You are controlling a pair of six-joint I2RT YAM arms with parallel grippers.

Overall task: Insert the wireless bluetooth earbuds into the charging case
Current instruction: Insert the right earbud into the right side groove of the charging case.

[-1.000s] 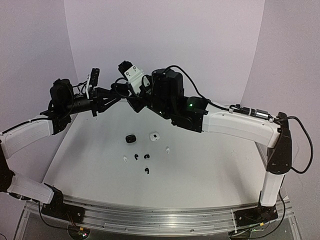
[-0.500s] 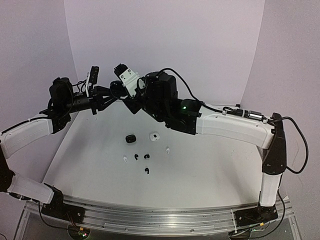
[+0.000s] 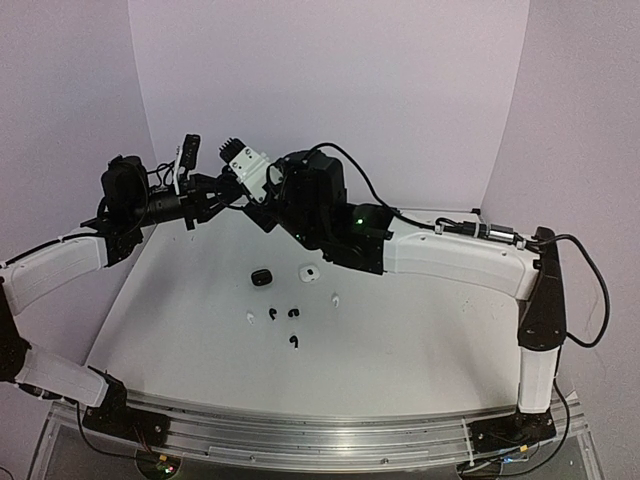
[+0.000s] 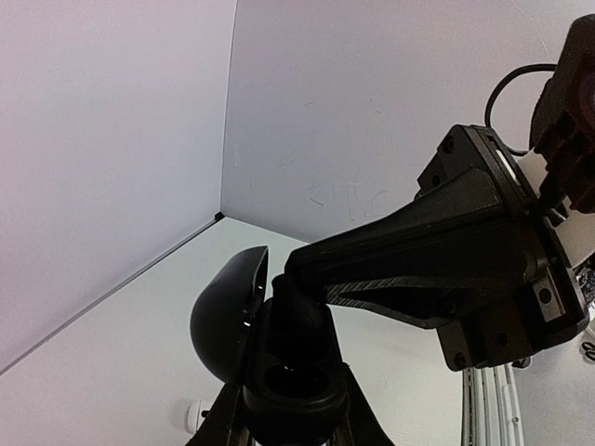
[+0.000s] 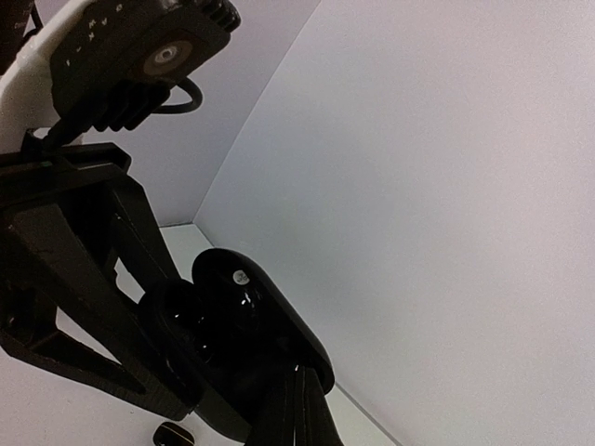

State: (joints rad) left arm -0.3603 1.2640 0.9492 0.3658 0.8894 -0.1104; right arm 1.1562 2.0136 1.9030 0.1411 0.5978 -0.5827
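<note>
Left claw clamps the open charging case; right claw, tips together against it, is apparently seating an earbud. Next: press home.

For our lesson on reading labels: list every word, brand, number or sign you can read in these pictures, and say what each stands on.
No text can be read in any view.
Small round mark on the black charging case: too small to read.
Tiny light marks on the camera housing: blurred, unreadable.
</note>
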